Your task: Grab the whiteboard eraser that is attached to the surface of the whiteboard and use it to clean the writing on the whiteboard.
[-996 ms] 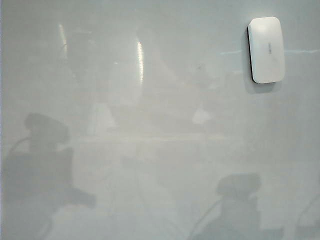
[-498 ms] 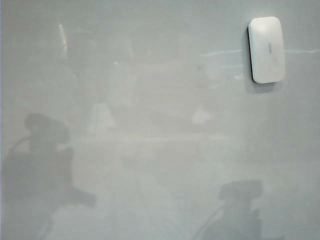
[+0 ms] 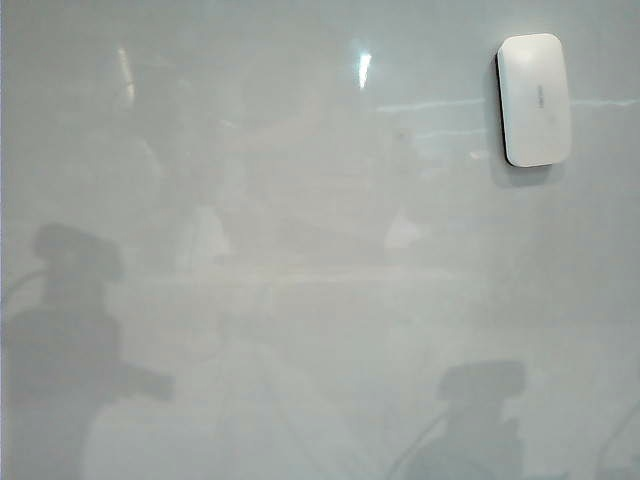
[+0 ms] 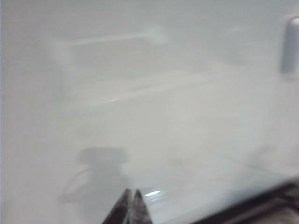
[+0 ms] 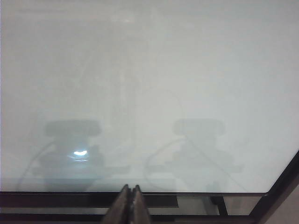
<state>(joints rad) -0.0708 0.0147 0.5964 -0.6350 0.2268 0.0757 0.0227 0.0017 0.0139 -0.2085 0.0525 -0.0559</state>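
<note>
The whiteboard (image 3: 300, 300) fills the exterior view, glossy and pale grey. The white whiteboard eraser (image 3: 535, 98) sticks to it at the upper right, standing lengthwise. No writing shows in any view. Neither gripper appears in the exterior view; only their shadows fall low on the board. In the left wrist view my left gripper (image 4: 131, 192) is shut and empty over bare board, and the eraser (image 4: 290, 44) shows blurred, far off at the frame's edge. My right gripper (image 5: 131, 187) is shut and empty, hovering at the board's near edge.
A dark frame (image 5: 154, 200) borders the whiteboard's near edge and corner (image 5: 280, 186), also seen as a dark band (image 4: 261, 205) in the left wrist view. Faint reflections and a bright glare spot (image 3: 363, 66) lie on the board.
The left arm's shadow has slid a little to the left and the glare spot has jumped rightward and upward. The right arm's shadow sank slightly. The eraser has stayed put.
</note>
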